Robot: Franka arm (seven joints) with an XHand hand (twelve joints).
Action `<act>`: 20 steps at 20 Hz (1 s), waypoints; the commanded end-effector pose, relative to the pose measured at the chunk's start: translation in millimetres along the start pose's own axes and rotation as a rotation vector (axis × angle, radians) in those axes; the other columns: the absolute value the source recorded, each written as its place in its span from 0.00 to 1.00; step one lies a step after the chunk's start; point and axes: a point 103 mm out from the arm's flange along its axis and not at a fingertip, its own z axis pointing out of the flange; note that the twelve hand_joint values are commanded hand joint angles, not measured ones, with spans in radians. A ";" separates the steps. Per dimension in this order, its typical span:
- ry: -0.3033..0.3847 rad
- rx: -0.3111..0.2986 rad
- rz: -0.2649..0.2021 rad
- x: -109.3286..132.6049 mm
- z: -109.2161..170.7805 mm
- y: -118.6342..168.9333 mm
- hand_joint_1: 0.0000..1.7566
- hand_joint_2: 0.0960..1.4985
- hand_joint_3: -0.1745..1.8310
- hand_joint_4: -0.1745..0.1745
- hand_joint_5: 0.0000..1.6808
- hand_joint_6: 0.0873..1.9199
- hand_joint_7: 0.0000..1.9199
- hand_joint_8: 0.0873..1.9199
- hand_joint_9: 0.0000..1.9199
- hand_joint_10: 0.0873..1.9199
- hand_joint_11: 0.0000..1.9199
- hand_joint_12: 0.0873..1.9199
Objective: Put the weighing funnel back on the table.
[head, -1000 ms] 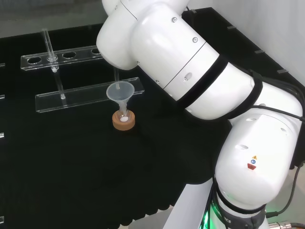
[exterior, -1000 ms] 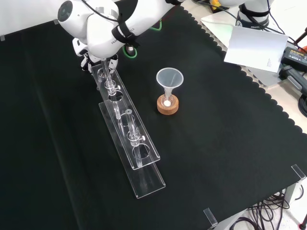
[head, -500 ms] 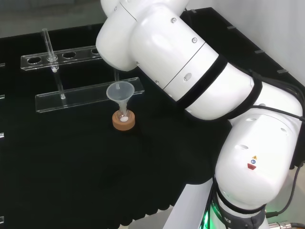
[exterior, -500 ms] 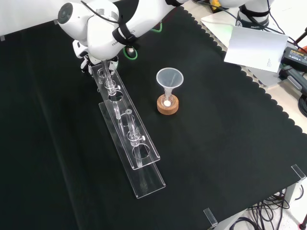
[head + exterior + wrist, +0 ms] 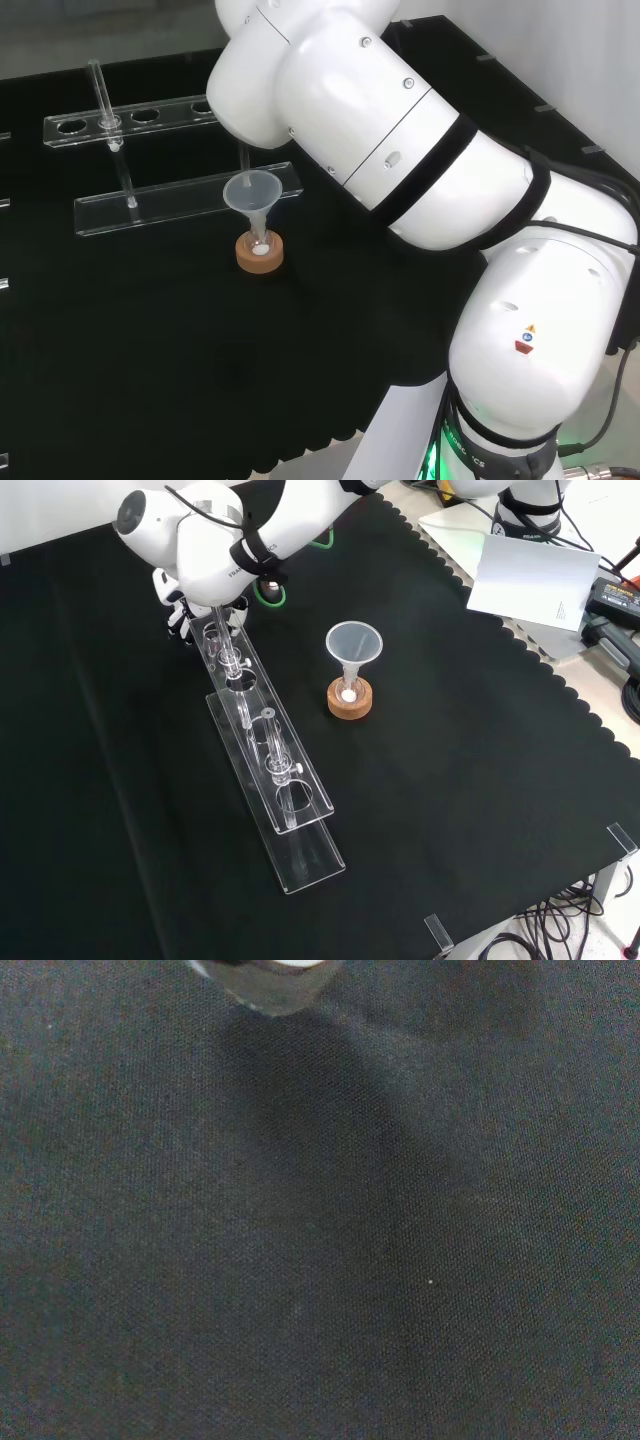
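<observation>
Bench covered with black cloth (image 5: 480, 780). Front view: the white arm link with a round grey cap (image 5: 190, 540) stands before the black and white hand (image 5: 175, 605), so just a small part of the hand shows beneath the link, at the far end of the long clear acrylic tube rack (image 5: 312, 852). Whether the hand is spread, pressed together or pinching something cannot be told. Wrist view: what appears to be the small clear weighing funnel (image 5: 268, 988) shows as a rounded transparent edge, cut off by the frame, beside a blurred white part of the hand. Too little of the piece shows to be sure of its shape. It casts a broad soft shadow on the cloth close below, and contact with the cloth cannot be judged. In the head view the arm's large white links cover that end of the rack. The rack carries several thin clear glass tubes (image 5: 246, 708), upright, but their outlines merge with the acrylic and a count is not reliable. To the right of the rack in the front view, well apart from the hand, the big clear cone-shaped funnel (image 5: 354, 643) stands mouth up with its stem in a small clear flask (image 5: 349, 692) on a round cork ring (image 5: 350, 706). A white speck sits low in the flask and cannot be identified.
</observation>
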 end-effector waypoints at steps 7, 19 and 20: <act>0.056 0.014 0.023 -9.5 -12.2 -13.6 0.54 0.60 0.00 0.42 0.20 0.13 0.02 0.32 0.21 0.31 0.18 0.66; 0.108 -0.082 0.001 -17.3 -62.3 -71.0 0.48 0.59 0.00 0.40 0.19 0.04 0.01 0.31 0.18 0.32 0.13 0.68; 0.109 -0.088 0.001 -17.1 -65.6 -76.9 0.48 0.59 0.00 0.40 0.19 0.04 0.01 0.31 0.17 0.32 0.13 0.68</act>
